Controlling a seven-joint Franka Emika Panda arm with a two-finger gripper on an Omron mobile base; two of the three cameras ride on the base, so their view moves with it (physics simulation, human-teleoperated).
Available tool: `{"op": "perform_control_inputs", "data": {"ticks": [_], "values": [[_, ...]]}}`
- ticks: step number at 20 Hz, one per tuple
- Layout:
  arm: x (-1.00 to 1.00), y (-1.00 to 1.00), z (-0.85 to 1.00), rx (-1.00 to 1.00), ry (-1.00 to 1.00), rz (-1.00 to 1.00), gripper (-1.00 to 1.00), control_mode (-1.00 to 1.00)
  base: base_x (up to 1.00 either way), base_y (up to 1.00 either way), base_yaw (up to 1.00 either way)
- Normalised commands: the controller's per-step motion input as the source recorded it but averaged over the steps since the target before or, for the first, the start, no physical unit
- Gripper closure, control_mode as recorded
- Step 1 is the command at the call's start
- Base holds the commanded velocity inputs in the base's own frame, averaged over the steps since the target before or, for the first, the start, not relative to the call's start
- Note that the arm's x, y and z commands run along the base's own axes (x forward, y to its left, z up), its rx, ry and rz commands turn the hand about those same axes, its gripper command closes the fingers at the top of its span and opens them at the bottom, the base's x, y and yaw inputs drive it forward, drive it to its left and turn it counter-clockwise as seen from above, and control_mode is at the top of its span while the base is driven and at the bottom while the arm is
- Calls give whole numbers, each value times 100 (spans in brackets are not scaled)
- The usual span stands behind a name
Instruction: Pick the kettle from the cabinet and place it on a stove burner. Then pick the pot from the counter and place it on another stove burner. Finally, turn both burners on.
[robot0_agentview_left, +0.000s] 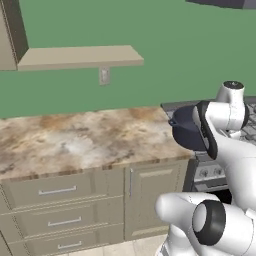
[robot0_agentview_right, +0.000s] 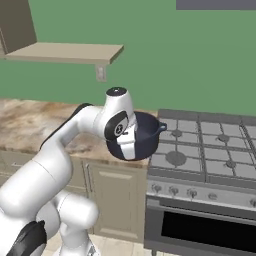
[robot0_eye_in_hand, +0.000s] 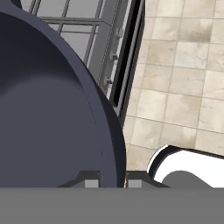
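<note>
The dark navy-grey pot (robot0_agentview_left: 186, 131) (robot0_agentview_right: 147, 132) hangs in the air, tilted, over the seam between the marbled counter (robot0_agentview_left: 75, 137) and the grey range (robot0_agentview_right: 210, 145). My gripper (robot0_eye_in_hand: 108, 181) is shut on the pot's rim, one finger on each side of the wall. About the left half of the hand view is taken up by the pot's inside and rim. Round burner caps (robot0_agentview_right: 176, 159) sit under the grates just right of the pot. The cabinet's beige shelf board (robot0_agentview_left: 80, 56) (robot0_agentview_right: 65, 51) is bare. The kettle is out of view.
Beige drawers with metal handles (robot0_agentview_left: 57, 190) run under the counter. The range's knobs (robot0_agentview_right: 173, 190) and dark oven door (robot0_agentview_right: 210, 232) face forward. Tiled floor (robot0_eye_in_hand: 183, 65) lies below the hand. A wall socket (robot0_agentview_left: 104, 76) sits under the shelf.
</note>
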Motion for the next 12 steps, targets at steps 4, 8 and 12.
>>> {"op": "perform_control_inputs", "data": {"ticks": [4,8,12], "values": [[0,0,0,0,0,0,100,100,0,-64,-1],[0,0,0,0,0,0,100,100,0,-56,-1],[0,0,0,0,0,0,100,100,3,-51,0]]}}
